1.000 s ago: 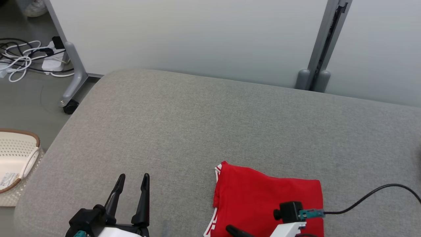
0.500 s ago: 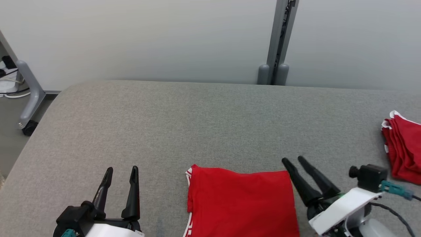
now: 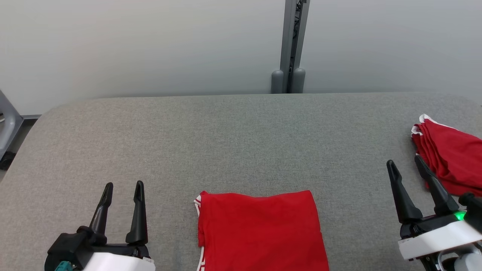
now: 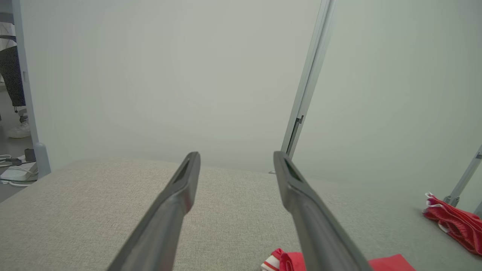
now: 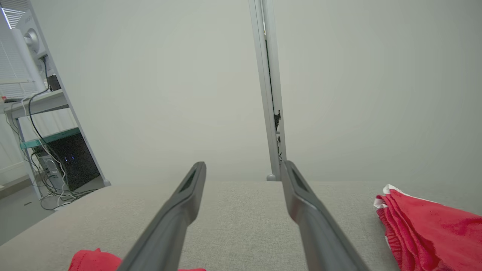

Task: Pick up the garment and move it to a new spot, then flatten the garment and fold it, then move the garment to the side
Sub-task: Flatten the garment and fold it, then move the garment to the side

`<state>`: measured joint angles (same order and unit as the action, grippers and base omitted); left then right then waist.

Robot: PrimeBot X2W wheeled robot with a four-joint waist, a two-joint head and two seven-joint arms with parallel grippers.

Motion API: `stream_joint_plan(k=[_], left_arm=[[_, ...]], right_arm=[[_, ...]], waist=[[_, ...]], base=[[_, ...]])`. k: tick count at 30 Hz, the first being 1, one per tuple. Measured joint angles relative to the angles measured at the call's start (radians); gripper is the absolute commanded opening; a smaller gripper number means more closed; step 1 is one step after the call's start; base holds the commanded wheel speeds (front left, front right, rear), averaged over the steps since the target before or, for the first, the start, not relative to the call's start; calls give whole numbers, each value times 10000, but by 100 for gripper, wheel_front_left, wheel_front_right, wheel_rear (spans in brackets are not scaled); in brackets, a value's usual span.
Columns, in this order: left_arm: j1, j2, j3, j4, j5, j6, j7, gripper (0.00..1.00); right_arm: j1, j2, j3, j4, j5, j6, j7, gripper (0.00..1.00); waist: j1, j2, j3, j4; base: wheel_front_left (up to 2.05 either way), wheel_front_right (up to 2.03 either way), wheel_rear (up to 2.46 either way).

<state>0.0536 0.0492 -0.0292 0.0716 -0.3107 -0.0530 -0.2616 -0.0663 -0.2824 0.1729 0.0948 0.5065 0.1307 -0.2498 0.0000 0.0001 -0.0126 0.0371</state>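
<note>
At the lower left of the head view, the left gripper (image 3: 124,183) hovers well above the grey upholstered surface (image 3: 233,139) with its two dark fingers spread and nothing between them. It sits clear of the cloth, which suggests it is parked out of the way rather than working. Just to its right, near the front edge of the surface, lies the red garment (image 3: 260,229). It is a flat, squared-off rectangle with white trim showing along its left side, and neither gripper touches it. That tidy outline suggests the flattening and folding are done and only the move to the side may remain. Behind it, a grey partition post (image 3: 290,45) rises against the pale wall panels. Farther right, the right gripper (image 3: 403,160) also stands with its fingers wide apart and empty. It is well apart from the folded piece and close to a stack of red garments (image 3: 452,154) with white edging, heaped at the surface's right end. That heap is probably where finished pieces are gathered. The right wrist view shows the heap just right of that arm's parted fingers, with bare fabric ahead.
</note>
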Motion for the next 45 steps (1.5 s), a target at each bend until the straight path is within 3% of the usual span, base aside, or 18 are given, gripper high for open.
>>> stream_joint_plan(k=[8,12,45], left_arm=[[48,-2,-102,-6,291,59,0,100],[47,-6,-127,42,410,58,0,100],[47,-2,-284,278,568,27,0,100]], right_arm=[[275,895,-1271,554,-1850,0,-105,100],[457,1120,-1258,560,-2364,0,-104,100],[571,1367,-1260,782,-2499,0,-109,100]], waist=[[0,0,18,-68],[1,0,28,-7],[0,0,-70,314]], base=[[0,0,0],[0,0,0],[0,0,0]])
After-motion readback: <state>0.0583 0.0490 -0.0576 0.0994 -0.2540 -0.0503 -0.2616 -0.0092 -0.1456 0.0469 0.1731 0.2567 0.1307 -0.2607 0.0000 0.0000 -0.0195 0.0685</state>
